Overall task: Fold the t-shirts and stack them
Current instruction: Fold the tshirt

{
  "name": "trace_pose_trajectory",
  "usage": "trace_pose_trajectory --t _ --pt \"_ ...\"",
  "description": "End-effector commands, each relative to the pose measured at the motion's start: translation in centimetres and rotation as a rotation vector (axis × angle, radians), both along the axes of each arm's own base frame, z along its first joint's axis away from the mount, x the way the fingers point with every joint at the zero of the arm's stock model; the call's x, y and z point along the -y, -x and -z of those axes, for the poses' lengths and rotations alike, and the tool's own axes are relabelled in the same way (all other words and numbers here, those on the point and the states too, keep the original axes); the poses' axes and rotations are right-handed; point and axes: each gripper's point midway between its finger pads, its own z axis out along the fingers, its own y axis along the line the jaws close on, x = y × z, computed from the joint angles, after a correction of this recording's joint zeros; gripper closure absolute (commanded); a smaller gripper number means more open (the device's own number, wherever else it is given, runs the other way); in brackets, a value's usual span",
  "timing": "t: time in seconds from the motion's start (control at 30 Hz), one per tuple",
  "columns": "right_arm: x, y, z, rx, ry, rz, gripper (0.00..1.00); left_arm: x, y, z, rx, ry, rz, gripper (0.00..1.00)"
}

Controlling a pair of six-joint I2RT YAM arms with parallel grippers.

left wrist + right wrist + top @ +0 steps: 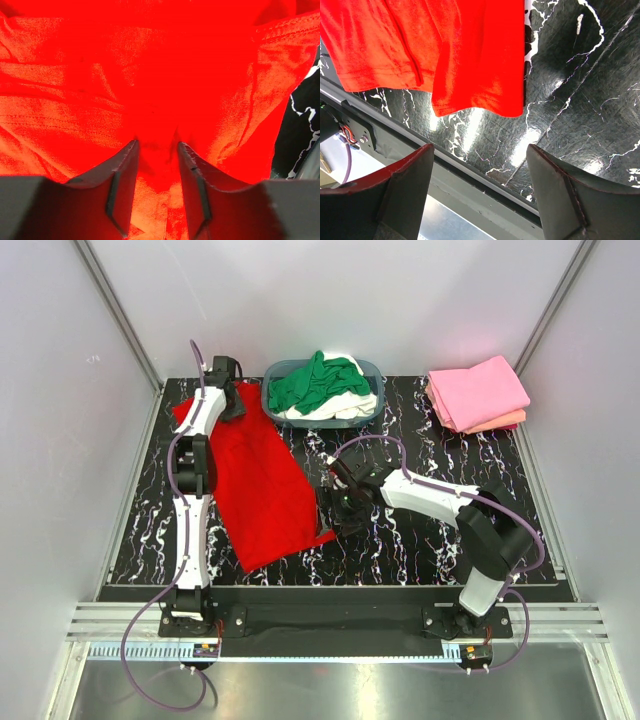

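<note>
A plain bright red t-shirt (262, 485) is seen left of the blue-grey basket (272, 400), in which a green t-shirt (315, 382) is heaped over a white t-shirt (345, 408). Right of the basket, a pink t-shirt (478, 388) is laid on a salmon t-shirt (505, 421). The desk (420, 530) is coloured glossy black and veined in white like marble; the left arm (190, 530) and right arm (430, 492) are finished in white and black with purple cables (372, 437), the left fingers (122, 190) are shown dark grey, and the right fingers (555, 195) dark grey edged with a red tinge.
</note>
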Motion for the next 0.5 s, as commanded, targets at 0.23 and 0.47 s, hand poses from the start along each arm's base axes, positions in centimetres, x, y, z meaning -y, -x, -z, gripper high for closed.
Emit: trace_pose_trajectory --t 0.23,0.47 --pt "-0.5 -0.1 -1.3 0.033 -0.024 -0.018 0.19 -0.6 -1.2 -3.4 0.092 -0.018 -0.026 1.0" --pt "-0.7 -0.2 -1.5 0.027 -0.035 -0.011 0.19 -0.9 0.0 -5.3 0.102 -0.02 -0.054 1.0"
